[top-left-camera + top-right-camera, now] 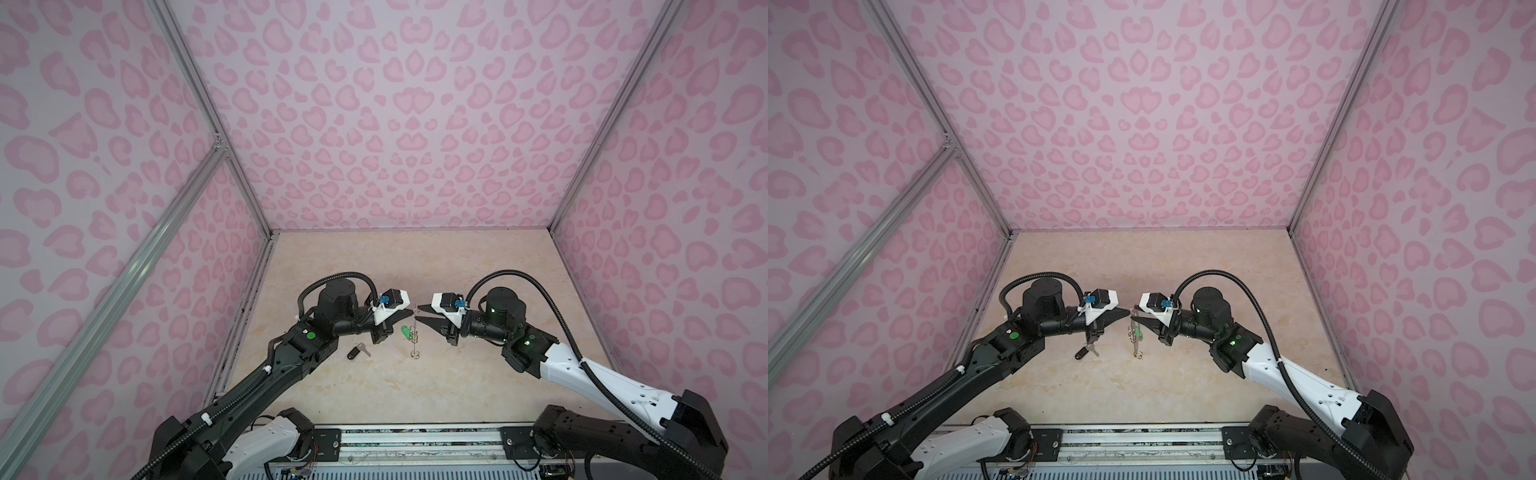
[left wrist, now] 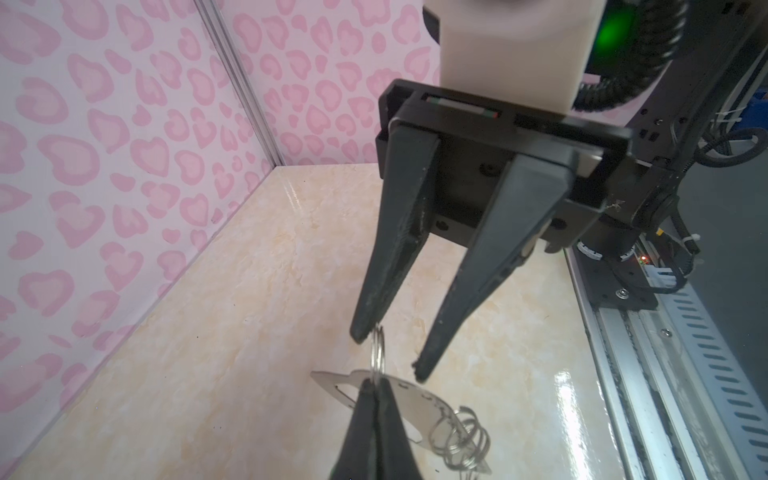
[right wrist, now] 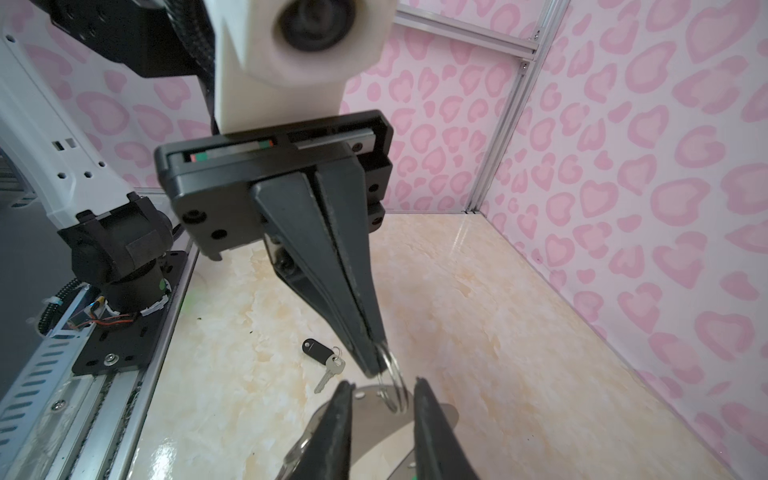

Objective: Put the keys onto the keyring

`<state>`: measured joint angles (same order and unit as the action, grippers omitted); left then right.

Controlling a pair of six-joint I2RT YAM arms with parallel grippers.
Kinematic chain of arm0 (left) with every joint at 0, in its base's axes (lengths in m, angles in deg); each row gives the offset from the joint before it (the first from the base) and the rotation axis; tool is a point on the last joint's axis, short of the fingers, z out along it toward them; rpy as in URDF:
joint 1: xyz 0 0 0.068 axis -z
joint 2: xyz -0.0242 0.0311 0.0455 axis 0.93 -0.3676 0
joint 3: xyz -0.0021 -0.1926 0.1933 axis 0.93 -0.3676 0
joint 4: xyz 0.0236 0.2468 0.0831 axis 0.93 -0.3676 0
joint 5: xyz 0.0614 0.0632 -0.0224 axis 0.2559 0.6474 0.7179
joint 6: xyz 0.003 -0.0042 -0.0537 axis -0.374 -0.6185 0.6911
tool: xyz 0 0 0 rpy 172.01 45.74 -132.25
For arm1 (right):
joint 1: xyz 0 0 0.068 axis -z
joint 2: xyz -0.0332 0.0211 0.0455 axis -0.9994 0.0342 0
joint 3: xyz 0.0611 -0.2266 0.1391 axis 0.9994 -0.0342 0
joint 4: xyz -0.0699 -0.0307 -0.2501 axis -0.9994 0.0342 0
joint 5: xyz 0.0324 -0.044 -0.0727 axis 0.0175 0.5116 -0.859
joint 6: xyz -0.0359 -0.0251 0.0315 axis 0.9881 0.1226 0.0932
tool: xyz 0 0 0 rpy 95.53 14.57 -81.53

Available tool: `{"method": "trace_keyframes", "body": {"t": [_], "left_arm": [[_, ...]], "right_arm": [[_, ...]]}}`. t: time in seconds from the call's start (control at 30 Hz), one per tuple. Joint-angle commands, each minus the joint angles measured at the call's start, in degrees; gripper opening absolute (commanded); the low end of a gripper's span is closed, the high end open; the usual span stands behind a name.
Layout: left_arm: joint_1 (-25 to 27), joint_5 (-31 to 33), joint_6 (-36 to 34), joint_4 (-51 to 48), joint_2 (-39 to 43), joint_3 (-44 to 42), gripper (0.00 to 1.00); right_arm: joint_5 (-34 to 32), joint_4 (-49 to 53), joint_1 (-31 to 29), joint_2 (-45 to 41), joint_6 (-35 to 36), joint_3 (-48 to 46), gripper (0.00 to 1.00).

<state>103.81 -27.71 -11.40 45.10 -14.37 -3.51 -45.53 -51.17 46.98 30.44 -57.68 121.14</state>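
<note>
- Keyring (image 1: 413,332): hangs edge-on at frame centre in both top views, above table (image 1: 457,374); green-tagged key (image 1: 399,331) seemingly attached.
- Left gripper (image 1: 412,318): fingers pressed together, pinching keyring's upper wire ring.
- Right gripper (image 1: 417,313): fingers spread, gripping nothing.
- Black-tagged key (image 1: 357,352): lies on table, lower left of centre.

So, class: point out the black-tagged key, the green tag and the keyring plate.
black-tagged key (image 3: 314,347): right wrist view, on its black tag.
green tag (image 1: 397,331): a top view, on its middle.
keyring plate (image 2: 328,379): left wrist view, on its bare corner.
</note>
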Motion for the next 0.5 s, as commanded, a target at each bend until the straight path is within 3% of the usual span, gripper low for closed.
{"method": "trace_keyframes", "body": {"t": [0.0, 0.2, 0.47], "left_arm": [[0.76, 4.25, -5.82, -8.57, -1.58, 4.39, 0.03], [2.51, 9.84, -11.81, -18.77, -5.06, 11.34, 0.04], [3.89, 10.33, -13.59, -21.86, -7.04, 14.83, 0.03]], "right_arm": [[-3.46, 6.58, 1.16, -1.44, 4.09, 0.97, 0.29], [-2.47, 10.26, 2.29, -1.80, 5.64, 3.13, 0.30], [0.49, 8.51, 1.60, 0.46, 4.47, 4.00, 0.30]]}}
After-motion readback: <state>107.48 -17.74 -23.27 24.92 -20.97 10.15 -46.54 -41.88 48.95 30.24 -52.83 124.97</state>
